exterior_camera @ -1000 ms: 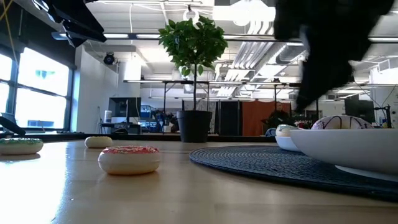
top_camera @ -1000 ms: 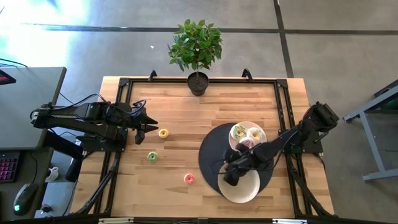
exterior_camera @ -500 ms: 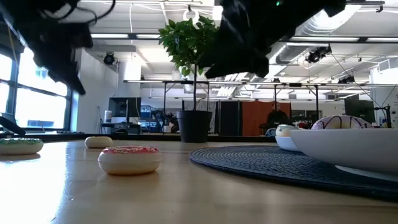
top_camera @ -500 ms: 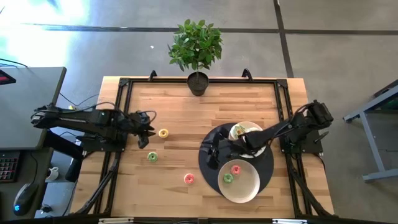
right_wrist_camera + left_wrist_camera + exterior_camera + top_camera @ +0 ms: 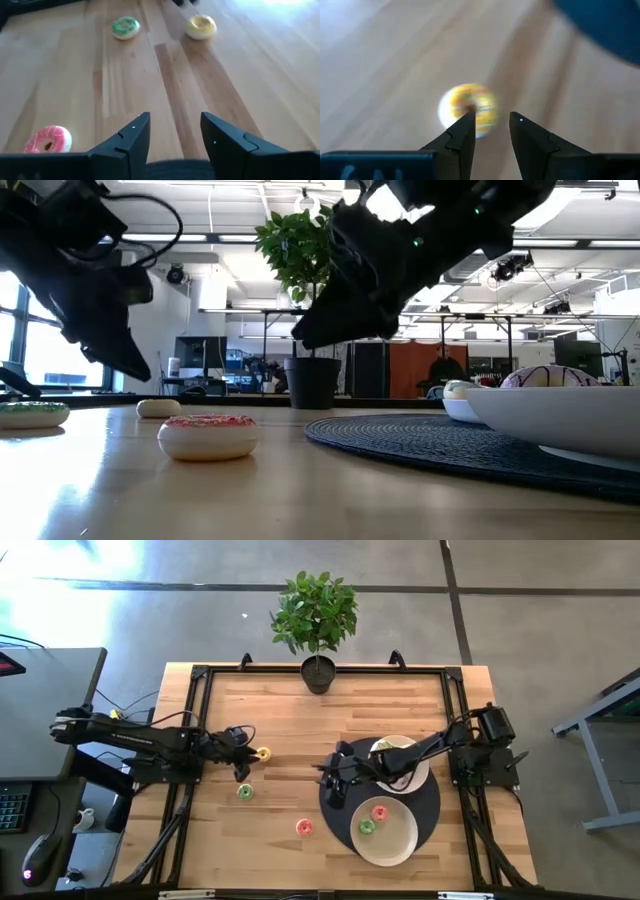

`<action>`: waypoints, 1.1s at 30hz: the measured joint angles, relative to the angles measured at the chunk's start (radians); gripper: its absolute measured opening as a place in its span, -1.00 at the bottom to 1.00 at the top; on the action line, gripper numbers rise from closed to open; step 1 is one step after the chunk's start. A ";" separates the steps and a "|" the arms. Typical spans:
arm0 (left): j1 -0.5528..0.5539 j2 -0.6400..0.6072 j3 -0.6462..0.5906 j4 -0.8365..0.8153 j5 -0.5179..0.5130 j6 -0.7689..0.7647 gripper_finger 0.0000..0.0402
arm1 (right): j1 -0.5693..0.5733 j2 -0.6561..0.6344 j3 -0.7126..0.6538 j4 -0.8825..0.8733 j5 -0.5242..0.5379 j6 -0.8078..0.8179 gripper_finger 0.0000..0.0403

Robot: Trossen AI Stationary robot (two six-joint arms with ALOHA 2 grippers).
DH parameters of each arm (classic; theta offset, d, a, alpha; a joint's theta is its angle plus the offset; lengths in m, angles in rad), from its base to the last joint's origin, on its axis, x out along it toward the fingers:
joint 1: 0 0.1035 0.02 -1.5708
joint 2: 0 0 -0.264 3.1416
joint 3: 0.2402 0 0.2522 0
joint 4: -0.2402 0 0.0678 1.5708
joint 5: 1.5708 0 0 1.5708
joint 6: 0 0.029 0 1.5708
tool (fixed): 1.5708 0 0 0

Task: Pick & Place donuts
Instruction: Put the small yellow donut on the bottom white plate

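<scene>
A yellow donut lies flat on the wooden table. My left gripper hovers just above it, open, with the donut beside one fingertip. A green donut and a pink donut also lie on the wood. A small pink donut and a small green one sit in the near white plate. Larger pale frosted donuts fill the far plate, partly hidden by my right arm. My right gripper is open and empty over the dark mat's left edge.
A round dark mat carries both plates on the table's right half. A potted plant stands at the far edge's middle. Black frame rails run along the table's left and right sides. Bare wood lies between the loose donuts and the mat.
My right gripper has left the near plate, moving toward the table's far-left to the mat's left edge; the plate's pink and green donuts now show. My left gripper has come down toward the yellow donut.
</scene>
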 joint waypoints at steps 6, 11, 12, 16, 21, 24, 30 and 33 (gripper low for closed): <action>0.000 0.072 -0.009 -0.015 -0.147 -0.104 -0.41 | 0.002 -0.003 0.000 0.099 -0.019 -0.089 -0.24; 0.000 0.143 -0.009 0.016 -0.152 -0.174 -0.41 | 0.001 -0.003 0.000 0.110 -0.041 -0.095 -0.31; 0.000 0.155 -0.009 0.020 -0.157 -0.190 -0.41 | 0.001 -0.003 0.000 0.110 -0.042 -0.095 -0.31; 0.000 0.204 -0.009 0.059 -0.167 -0.209 -0.41 | 0.002 -0.003 0.000 0.110 -0.043 -0.095 -0.34; 0.000 0.224 -0.009 0.085 -0.168 -0.228 -0.41 | 0.001 -0.003 0.000 0.109 -0.043 -0.089 -0.34; 0.000 0.223 -0.009 0.117 -0.167 -0.249 -0.41 | 0.001 -0.003 0.000 0.109 -0.042 -0.077 -0.34; 0.000 0.214 -0.009 0.165 -0.152 -0.252 -0.41 | 0.001 -0.003 0.000 0.109 -0.042 -0.068 -0.34; 0.000 0.214 -0.009 0.168 -0.150 -0.252 -0.41 | 0.002 -0.003 0.000 0.109 -0.042 -0.066 -0.34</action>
